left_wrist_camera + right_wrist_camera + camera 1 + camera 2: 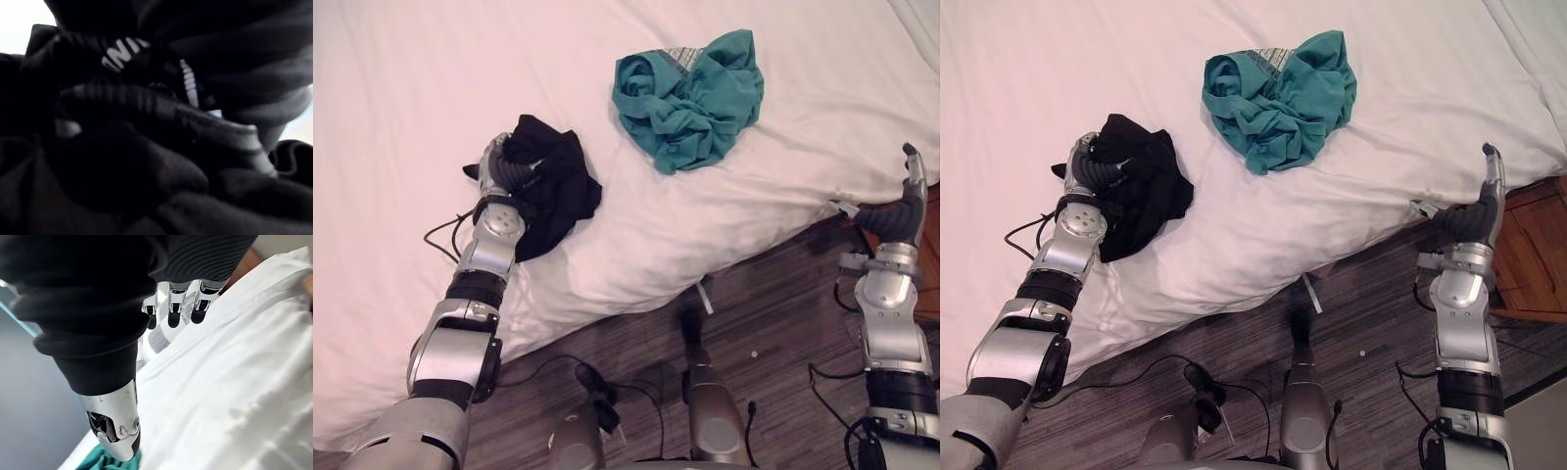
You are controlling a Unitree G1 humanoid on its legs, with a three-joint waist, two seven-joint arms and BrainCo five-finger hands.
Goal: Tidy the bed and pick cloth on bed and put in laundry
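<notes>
Where the black cloth [558, 191] lies on the bed [401, 88], the left hand [499, 166] is buried in it, and its grip cannot be told. A teal cloth [690, 98] is seen apart from it; the right hand [899, 213] is held straight-fingered, empty, at the bed's edge.

black cloth [558, 191], teal cloth [690, 103], white sheet [411, 78], grey-brown plank floor [773, 313]

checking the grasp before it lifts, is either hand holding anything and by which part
Left hand sits in the black cloth at its left side; a grip cannot be told. Right hand holds nothing.
</notes>
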